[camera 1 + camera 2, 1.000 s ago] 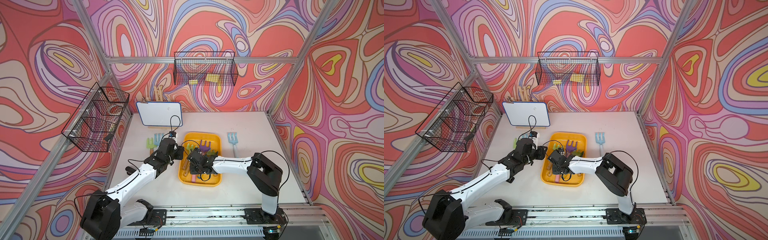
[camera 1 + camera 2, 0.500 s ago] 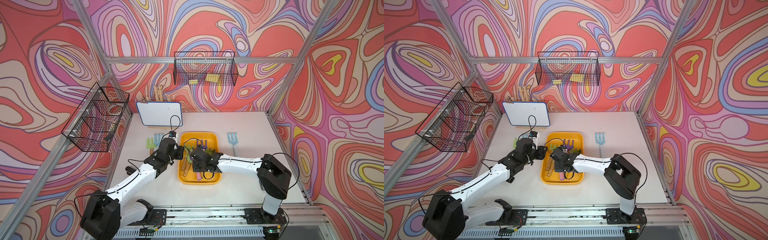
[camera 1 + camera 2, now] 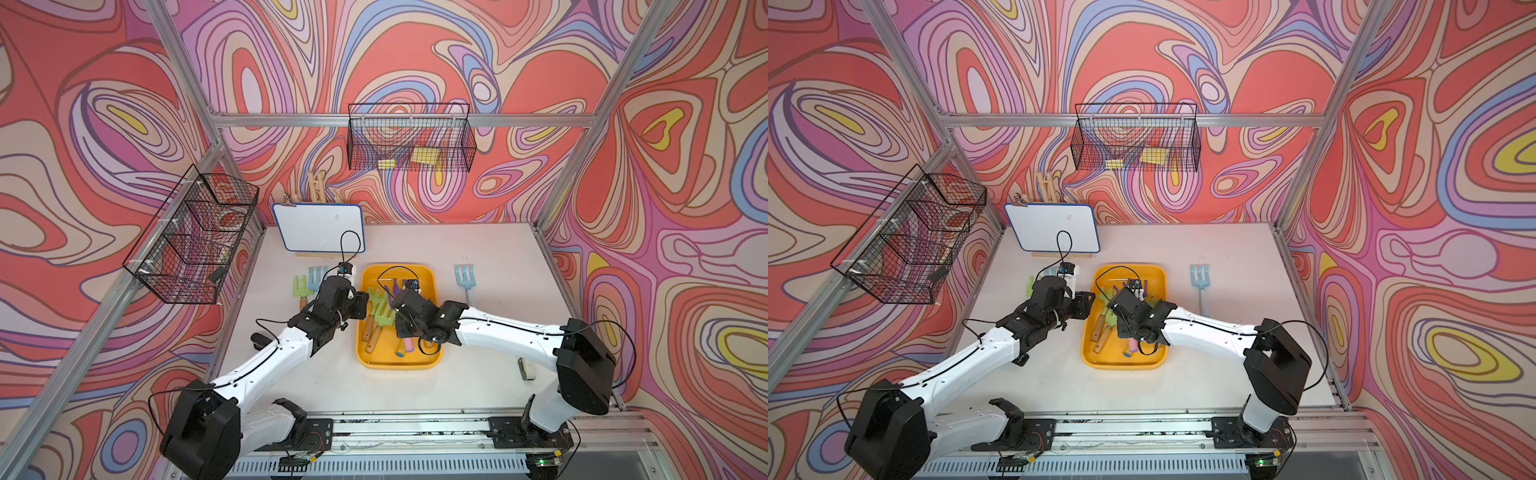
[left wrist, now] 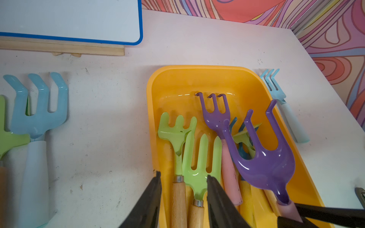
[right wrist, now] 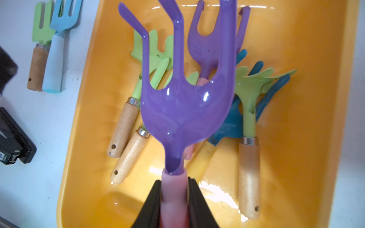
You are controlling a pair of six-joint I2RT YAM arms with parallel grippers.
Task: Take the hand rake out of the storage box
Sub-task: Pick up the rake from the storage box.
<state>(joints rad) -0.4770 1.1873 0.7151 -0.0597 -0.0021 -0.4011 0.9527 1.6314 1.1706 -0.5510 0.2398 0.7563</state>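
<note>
The storage box (image 3: 397,362) is a yellow-orange tray in mid-table, seen in both top views (image 3: 1121,365). Several hand rakes lie in it. My right gripper (image 5: 173,183) is shut on the pink handle of a purple hand rake (image 5: 185,110). The rake's head is tilted up above the pile, its tines toward the tray's far end; the left wrist view shows it too (image 4: 266,163). My left gripper (image 4: 182,175) is open and holds nothing. It straddles the tray's left rim (image 4: 153,122), one finger over the table and the other over two green rakes (image 4: 199,158).
A light blue rake (image 3: 464,278) lies on the table right of the tray. A green and a light blue rake (image 3: 309,282) lie left of it. A whiteboard (image 3: 320,226) leans at the back. Black wire baskets hang on the back wall (image 3: 409,143) and the left wall (image 3: 191,237).
The right gripper's jaws have narrowed onto the purple rake's pink handle, and the right arm's elbow has shifted to the right. The left arm has stayed put.
</note>
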